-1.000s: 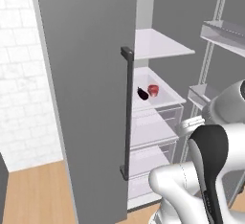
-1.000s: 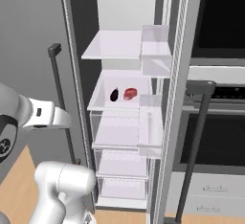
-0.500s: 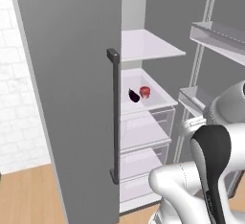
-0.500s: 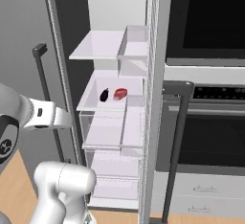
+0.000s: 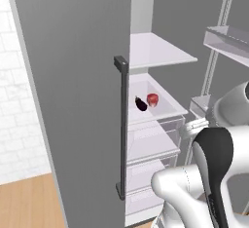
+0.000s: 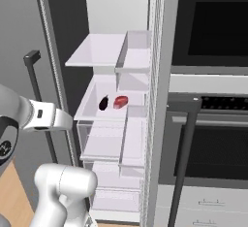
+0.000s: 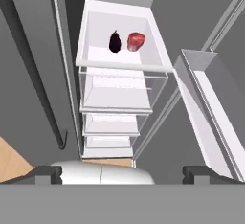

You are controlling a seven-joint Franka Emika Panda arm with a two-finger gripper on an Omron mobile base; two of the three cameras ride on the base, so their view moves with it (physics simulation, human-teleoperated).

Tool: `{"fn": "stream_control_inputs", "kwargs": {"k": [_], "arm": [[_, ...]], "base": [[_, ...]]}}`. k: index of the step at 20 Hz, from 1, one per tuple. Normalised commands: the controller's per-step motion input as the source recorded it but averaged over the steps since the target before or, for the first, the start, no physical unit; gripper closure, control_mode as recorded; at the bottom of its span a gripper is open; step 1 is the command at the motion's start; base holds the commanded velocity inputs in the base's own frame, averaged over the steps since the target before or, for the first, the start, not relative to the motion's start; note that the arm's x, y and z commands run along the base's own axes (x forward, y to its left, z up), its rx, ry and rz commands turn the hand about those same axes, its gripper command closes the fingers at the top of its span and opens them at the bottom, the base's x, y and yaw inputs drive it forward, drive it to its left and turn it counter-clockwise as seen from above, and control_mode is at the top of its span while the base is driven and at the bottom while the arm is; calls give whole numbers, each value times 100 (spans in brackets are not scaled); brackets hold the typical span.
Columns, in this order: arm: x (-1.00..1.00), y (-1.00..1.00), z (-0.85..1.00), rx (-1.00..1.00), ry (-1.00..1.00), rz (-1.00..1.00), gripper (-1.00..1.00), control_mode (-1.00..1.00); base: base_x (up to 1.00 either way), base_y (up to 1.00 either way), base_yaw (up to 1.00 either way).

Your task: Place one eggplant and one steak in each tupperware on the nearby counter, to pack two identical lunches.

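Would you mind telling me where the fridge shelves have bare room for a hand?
The top shelf is bare. On the middle shelf, room lies behind the eggplant and steak, which sit nearer its front.

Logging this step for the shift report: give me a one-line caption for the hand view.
Open pincer looks into the open fridge, where an eggplant and a steak sit side by side on a white shelf.
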Motion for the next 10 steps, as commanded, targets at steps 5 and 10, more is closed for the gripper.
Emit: {"fn": "stream_control_inputs", "kwargs": {"k": [5, 10], "arm": [[33, 0, -29, 0, 0, 1, -100, -100], [89, -4, -22, 3, 0, 0, -100, -100]], "base": [[4, 0, 0], [0, 0, 0]]}}
